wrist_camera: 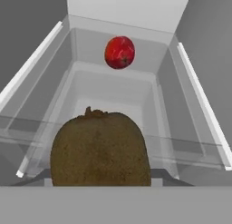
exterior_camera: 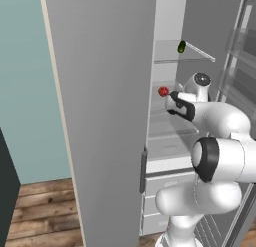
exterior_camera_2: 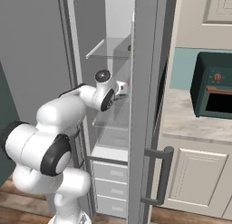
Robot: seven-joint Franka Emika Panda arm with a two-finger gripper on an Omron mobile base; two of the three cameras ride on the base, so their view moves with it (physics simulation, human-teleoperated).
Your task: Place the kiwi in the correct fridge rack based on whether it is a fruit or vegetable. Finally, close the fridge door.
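Note:
The brown, fuzzy kiwi (wrist_camera: 99,148) sits close up at the bottom of the hand view, and my gripper (exterior_camera: 172,97) is shut on it; the fingertips are hidden behind it. The hand reaches into the open fridge at the middle glass rack (wrist_camera: 111,89), just above it. A red fruit (wrist_camera: 119,52) (exterior_camera: 163,91) lies at the back of that rack, beyond the kiwi. The rack above (exterior_camera: 167,53) carries a dark green vegetable (exterior_camera: 181,46). The fridge door (exterior_camera_2: 146,105) stands open on the right, its handle (exterior_camera_2: 159,173) facing outward.
The other grey door panel (exterior_camera: 100,116) stands close to the left of the opening. White drawers (exterior_camera: 162,183) sit below the racks. The open door's bins (exterior_camera: 237,66) are close to my arm's right. A counter with a dark green oven (exterior_camera_2: 213,85) lies beyond the door.

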